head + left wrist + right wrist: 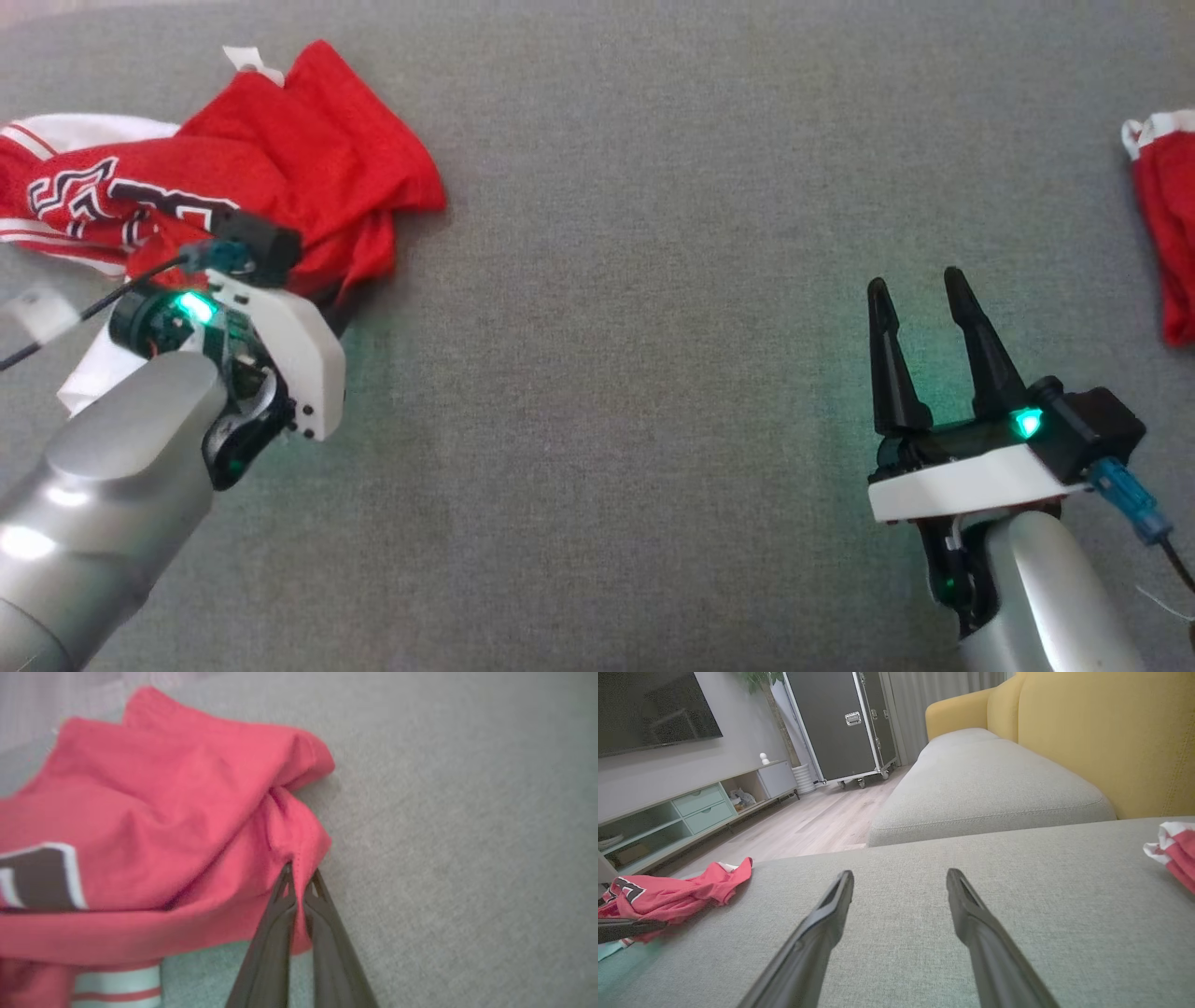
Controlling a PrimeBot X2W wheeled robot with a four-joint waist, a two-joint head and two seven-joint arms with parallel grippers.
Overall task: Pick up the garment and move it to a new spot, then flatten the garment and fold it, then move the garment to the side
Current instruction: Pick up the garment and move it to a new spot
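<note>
Garment (308,159) bunched just ahead of our left pincer (302,870), which is nipping only a thin edge fold | right pincer (916,280) gaping, empty, well apart | we reckon that fold slips out on the lift tbh

Red garment (308,159) crumpled upper left on grey fabric (653,187). Left gripper (299,317) at its lower edge, fingers hidden. Right gripper (920,308) lower right, fingers apart, holding nothing. Second garment (1167,224), red, at right edge.
</note>
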